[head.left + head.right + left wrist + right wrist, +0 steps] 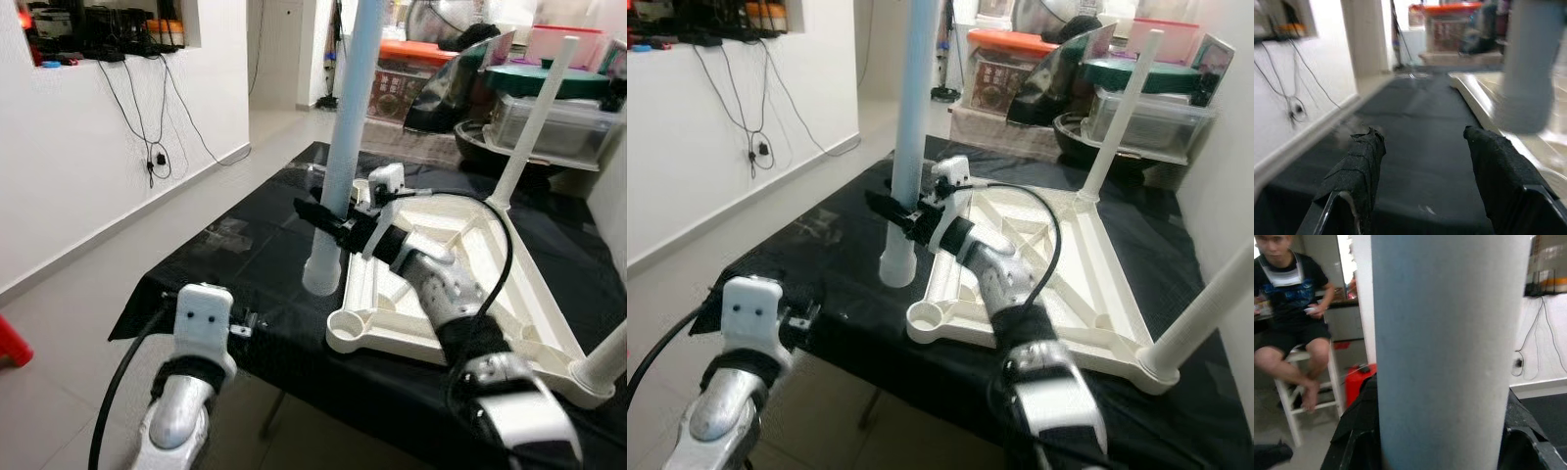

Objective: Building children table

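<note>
The white table top (392,345) lies upside down on a table covered in black cloth (245,245). Two white legs stand in its corners, one far (534,117) and one near (609,364). My right gripper (331,220) is shut on a third, pale blue leg (348,127). That leg is held upright, its foot (321,276) in the air by the top's left rim, and the right wrist view shows it (1444,347) up close between the fingers. The near left corner socket (926,315) is bare. My left gripper (1422,181) hovers open at the table's near left edge, holding nothing.
Storage boxes and a dark basin (529,127) crowd the back right. A white wall with hanging cables (147,147) runs along the left, with a red object (10,343) on the floor. A person (1290,308) sits on a white stool beyond the held leg.
</note>
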You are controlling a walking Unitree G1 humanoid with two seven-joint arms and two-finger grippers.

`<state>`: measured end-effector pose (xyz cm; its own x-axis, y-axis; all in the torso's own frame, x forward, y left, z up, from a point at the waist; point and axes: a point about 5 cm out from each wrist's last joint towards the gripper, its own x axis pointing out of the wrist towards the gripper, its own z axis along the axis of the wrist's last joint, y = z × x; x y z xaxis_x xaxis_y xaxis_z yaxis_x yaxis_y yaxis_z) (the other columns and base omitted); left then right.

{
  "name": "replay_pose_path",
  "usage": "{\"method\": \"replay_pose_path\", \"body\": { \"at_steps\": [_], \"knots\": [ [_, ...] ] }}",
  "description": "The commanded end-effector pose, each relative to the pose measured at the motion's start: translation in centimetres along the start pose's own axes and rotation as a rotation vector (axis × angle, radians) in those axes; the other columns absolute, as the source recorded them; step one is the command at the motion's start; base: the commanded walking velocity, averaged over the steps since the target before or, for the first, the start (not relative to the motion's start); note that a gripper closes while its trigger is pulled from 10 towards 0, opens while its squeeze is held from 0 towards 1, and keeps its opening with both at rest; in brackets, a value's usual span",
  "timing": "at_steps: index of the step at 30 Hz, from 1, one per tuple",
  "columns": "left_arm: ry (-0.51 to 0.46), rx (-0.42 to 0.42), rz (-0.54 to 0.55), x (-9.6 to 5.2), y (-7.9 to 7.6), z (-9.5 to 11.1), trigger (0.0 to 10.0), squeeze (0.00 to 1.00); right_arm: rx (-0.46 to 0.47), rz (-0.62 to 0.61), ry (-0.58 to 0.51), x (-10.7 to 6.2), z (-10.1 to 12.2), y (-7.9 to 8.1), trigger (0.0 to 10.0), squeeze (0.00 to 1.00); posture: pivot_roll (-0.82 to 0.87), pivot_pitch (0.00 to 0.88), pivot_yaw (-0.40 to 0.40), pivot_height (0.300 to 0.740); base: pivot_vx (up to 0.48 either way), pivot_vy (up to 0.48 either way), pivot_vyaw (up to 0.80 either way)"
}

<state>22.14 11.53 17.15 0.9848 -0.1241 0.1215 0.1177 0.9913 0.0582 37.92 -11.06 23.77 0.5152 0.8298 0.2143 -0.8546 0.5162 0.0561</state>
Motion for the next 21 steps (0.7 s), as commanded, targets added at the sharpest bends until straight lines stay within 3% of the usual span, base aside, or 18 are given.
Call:
{"method": "replay_pose_path", "body": {
  "at_steps": [1, 3, 4, 11, 18, 21],
  "knots": [
    [0.011, -0.012, -0.028, -0.9, -0.5, 0.6, 10.0, 0.0, -0.021, 0.055, 0.005, 0.0, 0.4, -0.2, 10.0, 0.0, 0.16, 0.108, -0.067, 0.74, 0.0, 0.0, 0.0],
    [0.011, -0.012, -0.028, -0.9, -0.5, 0.6, 10.0, 0.0, -0.021, 0.055, 0.005, 0.0, 0.4, -0.2, 10.0, 0.0, 0.16, 0.108, -0.067, 0.74, 0.0, 0.0, 0.0],
    [0.016, -0.013, -0.034, -1.6, -0.6, 1.1, 10.0, 0.0, -0.048, 0.08, 0.012, 0.2, 0.9, -0.3, 10.0, 0.0, 0.17, 0.167, -0.058, 0.74, 0.0, 0.0, 0.0],
    [0.018, -0.003, -0.027, -2.2, -0.2, 1.9, 10.0, 0.0, -0.051, 0.092, -0.044, 0.7, 2.2, -0.1, 10.0, 0.0, 0.18, 0.201, -0.052, 0.74, 0.0, 0.0, 0.0],
    [0.002, 0.053, -0.001, -1.2, 0.8, 2.2, 10.0, 0.0, -0.045, 0.159, -0.095, 1.5, 2.7, 1.1, 10.0, 0.0, 0.16, 0.188, -0.049, 0.74, 0.0, -0.449, 0.0],
    [0.001, 0.045, 0.039, -0.9, 1.1, 2.1, 10.0, 0.0, -0.042, 0.2, -0.099, 1.5, 2.9, 1.1, 10.0, 0.0, 0.15, 0.164, -0.063, 0.74, 0.0, 0.0, 0.0]
  ]
}}
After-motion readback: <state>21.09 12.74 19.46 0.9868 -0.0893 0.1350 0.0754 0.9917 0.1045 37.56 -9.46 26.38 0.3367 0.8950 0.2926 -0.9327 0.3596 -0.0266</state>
